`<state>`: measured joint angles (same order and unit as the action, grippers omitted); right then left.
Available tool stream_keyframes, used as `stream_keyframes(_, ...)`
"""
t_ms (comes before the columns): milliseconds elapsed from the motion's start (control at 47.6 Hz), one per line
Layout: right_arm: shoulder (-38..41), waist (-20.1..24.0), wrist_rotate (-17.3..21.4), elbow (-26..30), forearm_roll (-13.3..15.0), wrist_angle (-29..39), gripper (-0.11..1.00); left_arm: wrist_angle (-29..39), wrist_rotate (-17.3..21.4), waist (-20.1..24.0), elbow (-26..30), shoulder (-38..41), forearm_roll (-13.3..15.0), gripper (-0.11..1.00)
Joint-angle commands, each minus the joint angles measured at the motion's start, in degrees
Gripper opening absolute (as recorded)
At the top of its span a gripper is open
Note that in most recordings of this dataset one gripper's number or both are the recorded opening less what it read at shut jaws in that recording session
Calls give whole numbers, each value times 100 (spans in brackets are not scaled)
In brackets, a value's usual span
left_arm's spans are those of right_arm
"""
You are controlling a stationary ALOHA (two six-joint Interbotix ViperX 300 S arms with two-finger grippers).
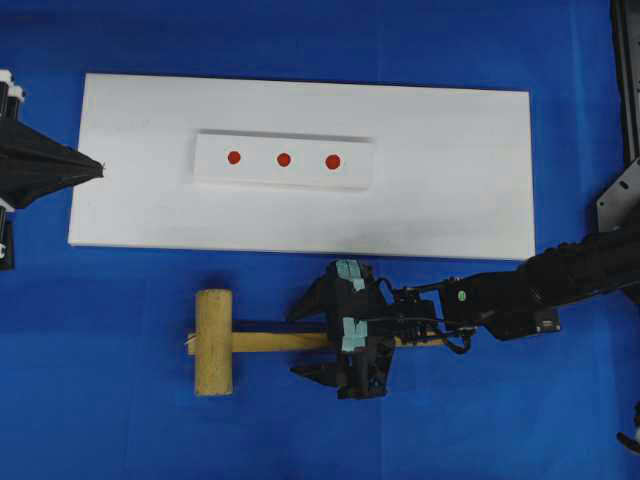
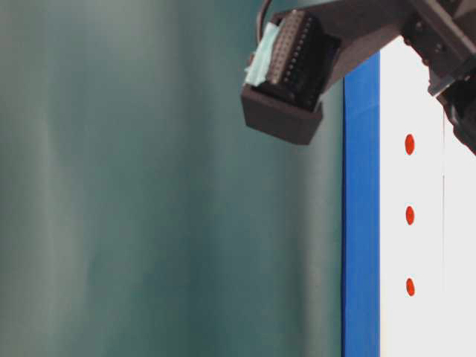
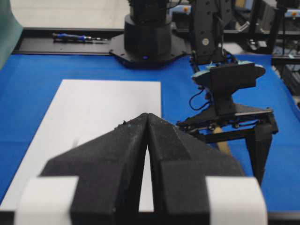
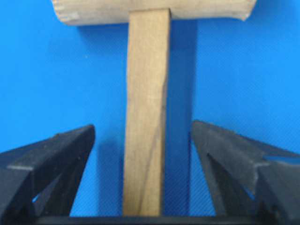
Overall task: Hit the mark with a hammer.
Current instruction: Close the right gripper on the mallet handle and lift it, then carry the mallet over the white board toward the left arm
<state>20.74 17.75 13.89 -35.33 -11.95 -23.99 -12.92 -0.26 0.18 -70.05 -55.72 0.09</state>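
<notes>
Straddling the light wooden mallet's long straight handle [image 4: 145, 117], the right pincer [image 1: 326, 340] is standing open (holding nothing); it should close squarely mid-handle.

robot lab bench, blue cloth [image 1: 120, 380] over table, white test board [image 1: 450, 200] with red dots, black arm base [image 3: 145, 40], frame rails behind

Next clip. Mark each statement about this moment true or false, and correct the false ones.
1. The right gripper straddles the hammer handle with open jaws. True.
2. The hammer lies on the white board. False: it lies on the blue cloth, beside the board.
3. The white strip carries three red dots. True.
4. The left gripper is wide open. False: it is shut.
</notes>
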Motion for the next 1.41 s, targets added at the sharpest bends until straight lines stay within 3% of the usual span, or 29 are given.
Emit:
stream_keyframes(0, -70, 53, -26, 97, 9, 53, 70, -9, -9, -9, 70, 26, 18, 0)
stream_keyframes(147, -88, 53, -105, 114, 18, 202, 27, 0, -9, -9, 79, 18, 18, 0)
stream_keyframes(231, -141, 62, -123, 141, 18, 237, 10, 0, -9, -9, 79, 9, 18, 0)
stream_keyframes(567, -1081, -18, -290, 62, 18, 343, 10, 132, -18, 0, 88, -97, 18, 0)
stream_keyframes(882, -2162, -229, -562, 88, 26, 1266, 10, 308, -26, 0, 97, -158, 18, 0)
stream_keyframes(1029, -2382, -316, -686, 70, 26, 1336, 10, 325, -26, 0, 97, -185, 18, 0)
stream_keyframes(1218, -2417, -712, -791, 35, 53, 1371, 10, 325, -26, 0, 97, -185, 18, 0)
stream_keyframes(1386, -2479, -1380, -1099, -18, 202, 1354, 10, 325, -26, 0, 97, -185, 18, 0)
